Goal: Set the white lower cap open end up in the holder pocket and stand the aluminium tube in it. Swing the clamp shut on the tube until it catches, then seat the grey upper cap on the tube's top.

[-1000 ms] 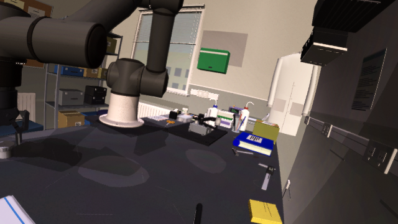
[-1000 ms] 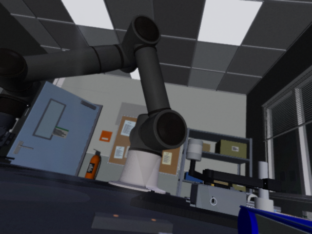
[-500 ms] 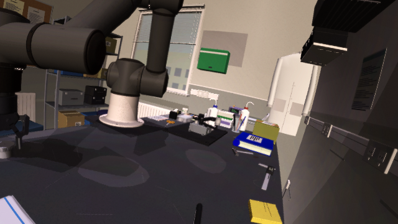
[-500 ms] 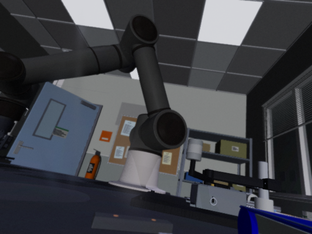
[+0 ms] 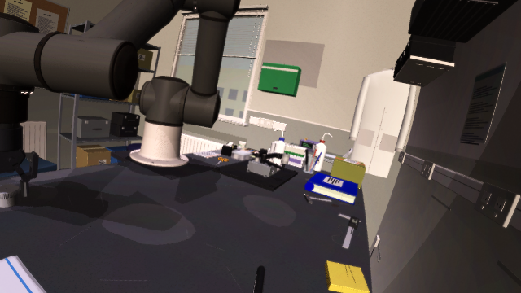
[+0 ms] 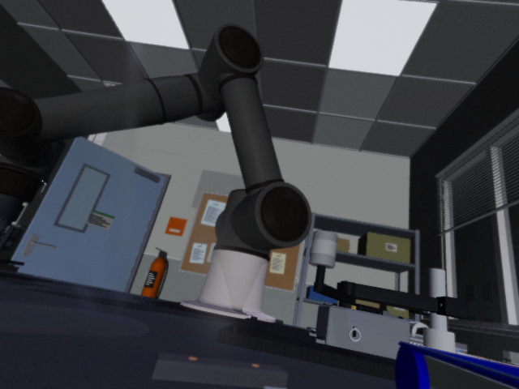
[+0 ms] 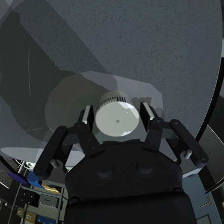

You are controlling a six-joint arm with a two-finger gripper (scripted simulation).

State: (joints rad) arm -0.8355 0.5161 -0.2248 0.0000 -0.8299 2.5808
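Note:
At the left edge of the dark bench the ribbed grey upper cap (image 7: 117,116) stands on the surface, also visible in the side camera (image 5: 5,198), its flat closed face toward the wrist camera. My gripper (image 7: 117,117) is open and empty, its fingers on either side of the cap. Far across the bench the grey holder (image 5: 261,167) sits on a black mat, its black clamp arm (image 6: 390,295) swung shut. A pale cylinder (image 6: 323,248) stands up near the holder's far end. The aluminium tube stands in the holder.
An olive box (image 5: 348,170) and a blue binder (image 5: 331,187) lie right of the holder, with wash bottles (image 5: 320,154) behind. A yellow pad (image 5: 346,277) and a small tool (image 5: 349,232) lie near the bench's right edge. The arm's white base (image 5: 159,144) stands mid-bench.

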